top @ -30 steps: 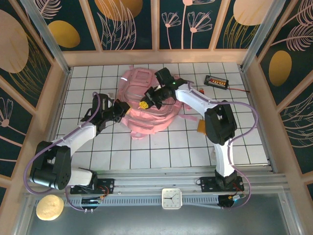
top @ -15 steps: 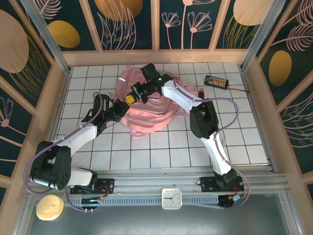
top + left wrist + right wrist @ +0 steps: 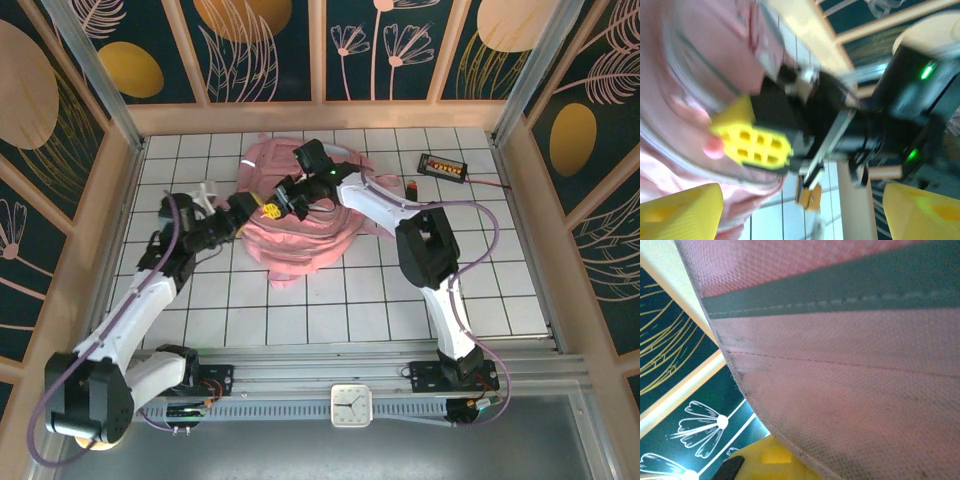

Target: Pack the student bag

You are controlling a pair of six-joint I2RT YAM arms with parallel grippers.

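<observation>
The student bag (image 3: 305,225), a soft pink backpack, lies crumpled at the back middle of the tiled table. My right gripper (image 3: 270,208) reaches over it to its left side and is shut, with pink fabric bunched at its yellow fingers. In the right wrist view the pink bag fabric (image 3: 850,365) lies right against the lens above one yellow finger (image 3: 767,462). My left gripper (image 3: 240,213) hovers just left of the bag, open; its yellow fingertips (image 3: 680,210) stand wide apart with nothing between them. It faces the right gripper's yellow pad (image 3: 752,145) and the bag (image 3: 695,60).
A black device with a red display (image 3: 443,166) lies at the back right, a small red item (image 3: 414,185) beside it. A white object (image 3: 206,190) sits near the left arm. Wooden walls ring the table. A clock (image 3: 351,405) sits on the front rail.
My left gripper has opened and its arm has risen. My right gripper moved left across the bag, taking the fabric with it.
</observation>
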